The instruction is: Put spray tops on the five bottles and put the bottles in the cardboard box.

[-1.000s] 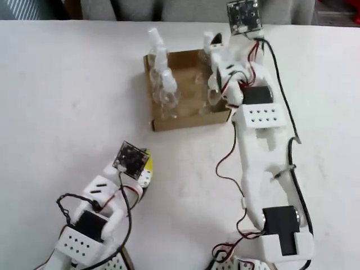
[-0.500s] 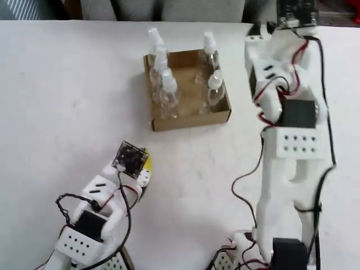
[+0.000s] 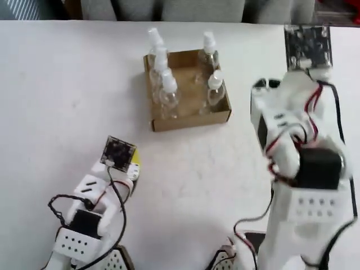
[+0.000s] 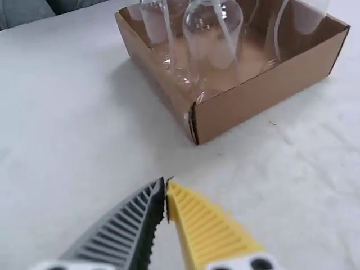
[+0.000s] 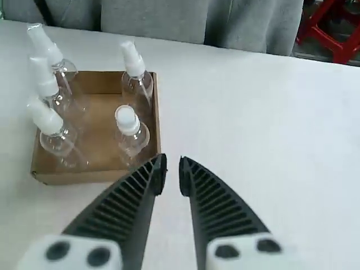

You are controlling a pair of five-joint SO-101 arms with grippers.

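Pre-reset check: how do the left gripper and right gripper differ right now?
Left gripper has one grey finger and one yellow; right gripper has two black ones. Left gripper is shut, tips touching; right gripper is slightly open, a narrow gap showing. Both are empty and face the cardboard box.

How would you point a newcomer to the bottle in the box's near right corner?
Start at the cardboard box mid-table. Five clear bottles with white spray tops stand inside: three in a row toward the left arm, two toward the right arm. Yours is the bottle of that pair nearer the arms, beside the front wall.
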